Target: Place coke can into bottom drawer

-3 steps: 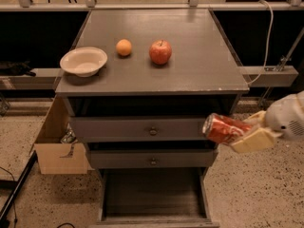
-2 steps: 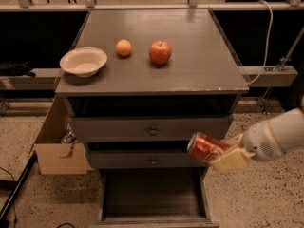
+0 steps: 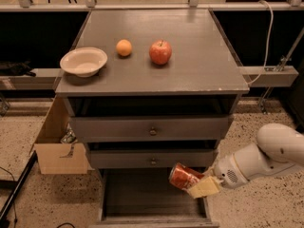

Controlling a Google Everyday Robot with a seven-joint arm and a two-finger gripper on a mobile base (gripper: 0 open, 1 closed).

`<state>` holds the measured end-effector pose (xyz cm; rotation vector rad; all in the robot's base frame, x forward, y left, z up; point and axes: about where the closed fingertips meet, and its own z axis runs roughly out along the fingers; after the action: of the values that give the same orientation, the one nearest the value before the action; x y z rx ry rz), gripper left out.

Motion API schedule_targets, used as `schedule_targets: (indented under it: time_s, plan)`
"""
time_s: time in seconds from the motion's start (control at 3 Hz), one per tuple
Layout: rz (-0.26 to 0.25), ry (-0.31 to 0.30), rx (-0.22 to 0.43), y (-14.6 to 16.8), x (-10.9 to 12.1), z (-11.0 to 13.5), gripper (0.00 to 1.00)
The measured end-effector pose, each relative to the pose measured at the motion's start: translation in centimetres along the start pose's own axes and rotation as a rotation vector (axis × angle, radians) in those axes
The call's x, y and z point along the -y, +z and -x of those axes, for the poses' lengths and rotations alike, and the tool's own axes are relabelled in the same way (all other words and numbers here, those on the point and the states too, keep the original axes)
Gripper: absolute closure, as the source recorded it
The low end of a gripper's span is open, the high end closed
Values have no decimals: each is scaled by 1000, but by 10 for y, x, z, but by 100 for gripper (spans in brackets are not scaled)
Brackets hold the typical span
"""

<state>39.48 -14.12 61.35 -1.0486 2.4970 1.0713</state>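
The coke can [image 3: 183, 176] is red with a silver end and lies tilted on its side in my gripper [image 3: 192, 184]. The gripper is shut on it, a cream-coloured finger [image 3: 204, 187] under the can. The white arm comes in from the right. The can hangs over the right part of the bottom drawer [image 3: 152, 196], just below the middle drawer's front. The bottom drawer is pulled out, a shallow tray with a dark flat floor and low walls.
Two upper grey drawers with round knobs [image 3: 153, 131] are shut or nearly shut. On the cabinet top stand a white bowl [image 3: 83, 61], an orange [image 3: 124, 47] and a red apple [image 3: 160, 52]. A cardboard box [image 3: 59, 146] sits on the floor at the left.
My gripper has carried the can down and to the left, from beside the top drawer's right end to over the open bottom drawer.
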Motion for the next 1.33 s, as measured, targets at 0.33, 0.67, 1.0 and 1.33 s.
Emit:
schedule_targets:
  time_s: [0.33,0.67,1.0,1.33]
  plan:
    - [31,19,-22,60,41,3,100]
    - [51,42,-20,100,71,5,100]
    - [51,42,-20,100,71,5,100]
    - [83,67,-43,130,81,-2,100]
